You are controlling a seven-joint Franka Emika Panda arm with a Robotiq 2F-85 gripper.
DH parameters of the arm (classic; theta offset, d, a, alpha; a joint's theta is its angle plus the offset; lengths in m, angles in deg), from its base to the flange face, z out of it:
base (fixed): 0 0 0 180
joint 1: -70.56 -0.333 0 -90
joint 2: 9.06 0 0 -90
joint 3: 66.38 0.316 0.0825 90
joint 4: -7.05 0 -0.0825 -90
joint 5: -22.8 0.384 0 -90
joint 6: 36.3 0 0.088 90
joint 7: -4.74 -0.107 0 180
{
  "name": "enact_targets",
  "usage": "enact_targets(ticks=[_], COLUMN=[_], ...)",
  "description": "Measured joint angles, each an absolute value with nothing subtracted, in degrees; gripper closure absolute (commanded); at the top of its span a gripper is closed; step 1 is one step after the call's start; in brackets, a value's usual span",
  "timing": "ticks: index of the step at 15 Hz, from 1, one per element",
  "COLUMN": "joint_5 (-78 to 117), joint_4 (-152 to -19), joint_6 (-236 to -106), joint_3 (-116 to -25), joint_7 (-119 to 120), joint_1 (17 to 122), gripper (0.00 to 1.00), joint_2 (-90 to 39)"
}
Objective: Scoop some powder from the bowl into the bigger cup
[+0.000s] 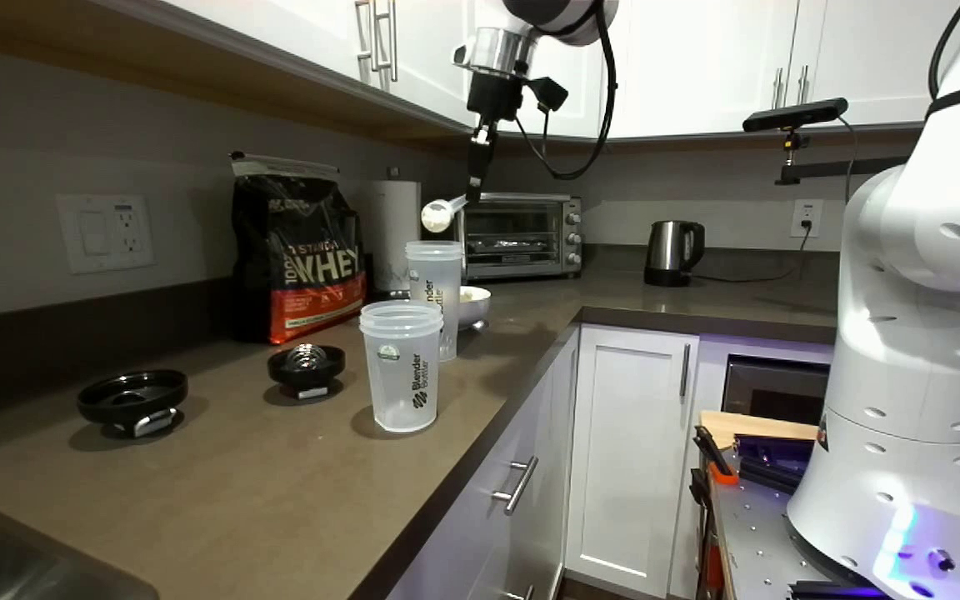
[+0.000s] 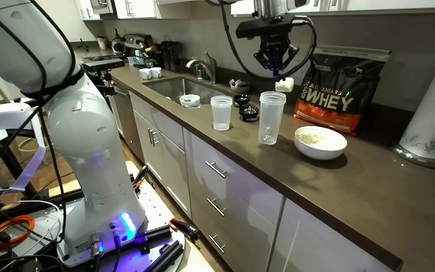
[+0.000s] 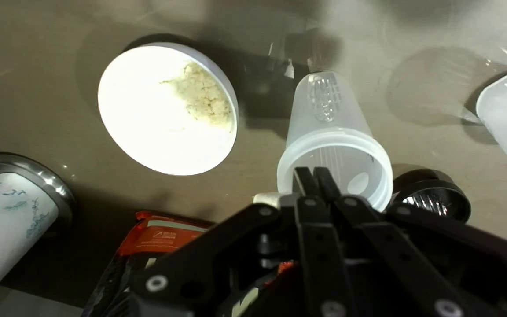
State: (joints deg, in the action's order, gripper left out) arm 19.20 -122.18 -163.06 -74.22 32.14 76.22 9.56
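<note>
Aloft, the tool (image 3: pixel 313 172) grips one scoop (image 1: pixel 437 216); below, two translucent cups (image 2: pixel 270 120), one powder bowl (image 2: pixel 320 152).

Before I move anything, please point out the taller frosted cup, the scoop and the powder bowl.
Taller cup (image 2: pixel 271 119): in an exterior view, middle of its wall.
Scoop (image 2: pixel 284 85): in an exterior view, side of its head.
Powder bowl (image 3: pixel 150 116): in the wrist view, bare inside surface.

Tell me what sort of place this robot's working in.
It's a kitchen, though whether in a home or an office I can't tell. Between them, the exterior views show a sink, a toaster oven and a steel kettle.
</note>
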Motion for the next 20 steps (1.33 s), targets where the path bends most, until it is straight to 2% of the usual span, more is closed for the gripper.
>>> enact_targets(ticks=[9,20], joint_5=[14.6,9.7], joint_4=[-127.3,-129.2], joint_6=[-170.9,-171.8], joint_3=[-72.5,-71.9], joint_7=[28.7,26.1], joint_1=[76.2,76.2], gripper=[0.99,0.99], joint_2=[11.7,13.7])
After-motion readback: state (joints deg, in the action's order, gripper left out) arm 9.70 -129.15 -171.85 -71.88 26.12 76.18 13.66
